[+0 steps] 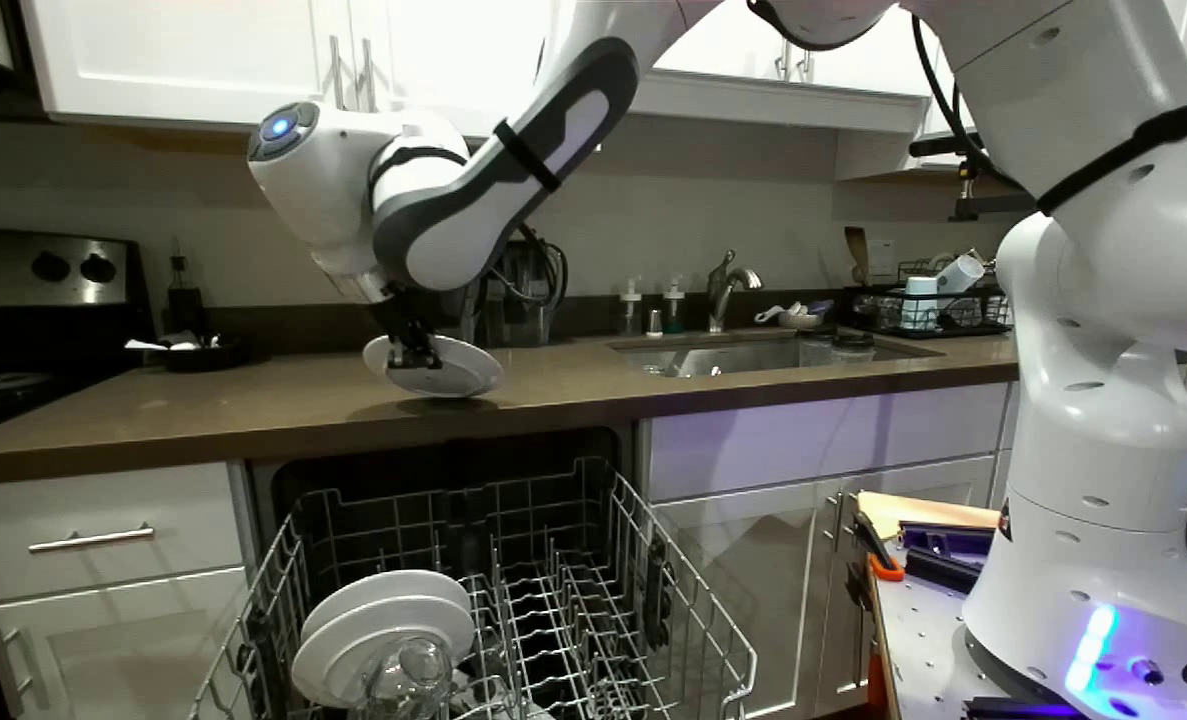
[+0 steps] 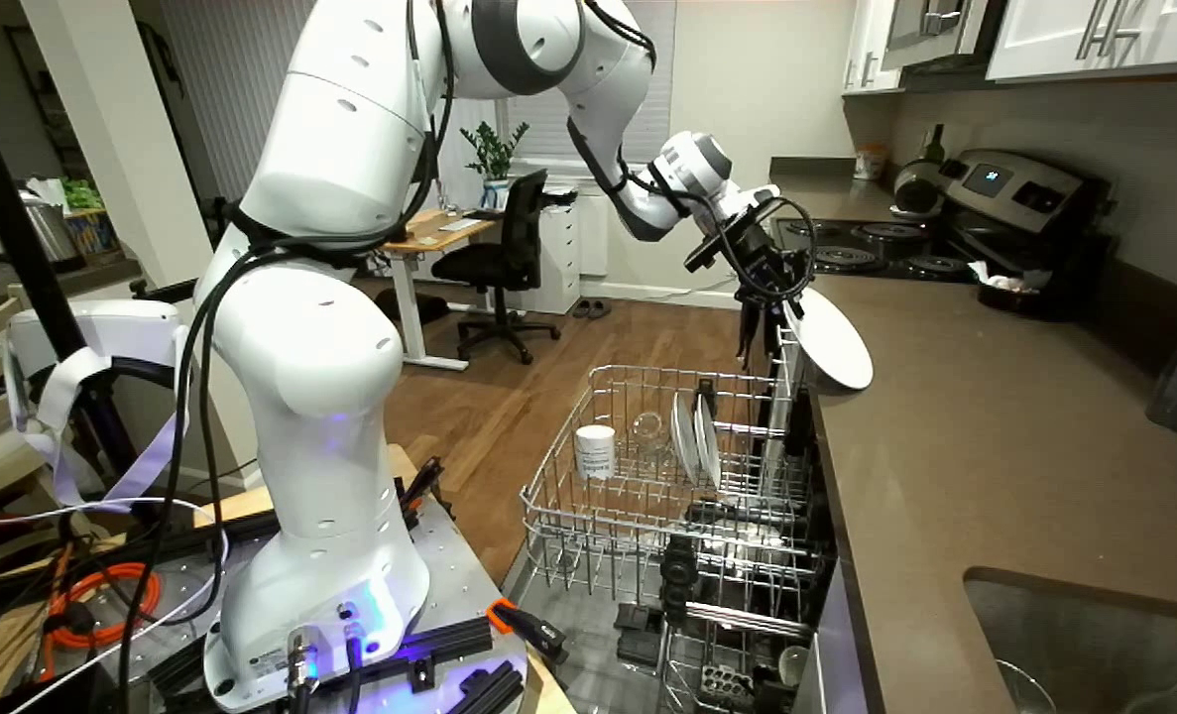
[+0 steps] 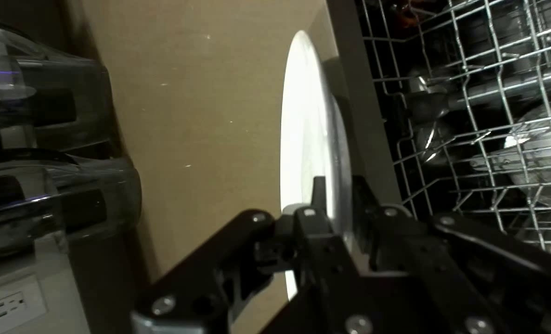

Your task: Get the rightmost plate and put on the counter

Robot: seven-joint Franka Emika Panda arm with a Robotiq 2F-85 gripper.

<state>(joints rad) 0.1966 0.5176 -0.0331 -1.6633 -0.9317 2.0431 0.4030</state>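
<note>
The white plate (image 1: 468, 368) is in my gripper (image 1: 413, 350), tilted, over the front part of the brown counter (image 1: 253, 400). In an exterior view the plate (image 2: 836, 342) slants down toward the counter (image 2: 1004, 436) near its front edge. I cannot tell whether its lower rim touches the surface. In the wrist view the plate (image 3: 298, 116) stands nearly edge-on between the two fingers of the gripper (image 3: 339, 185), which are shut on its rim. The counter (image 3: 187, 116) lies below it. Two similar plates (image 1: 383, 640) stand in the dishwasher rack.
The pulled-out dishwasher rack (image 1: 633, 500) is below the counter edge. It holds a glass (image 1: 413, 675) and a white mug (image 2: 595, 451). Clear appliances (image 3: 85, 195) stand at the wall. A black dish (image 1: 203, 355) is by the stove, and the sink (image 1: 733, 355) is farther along.
</note>
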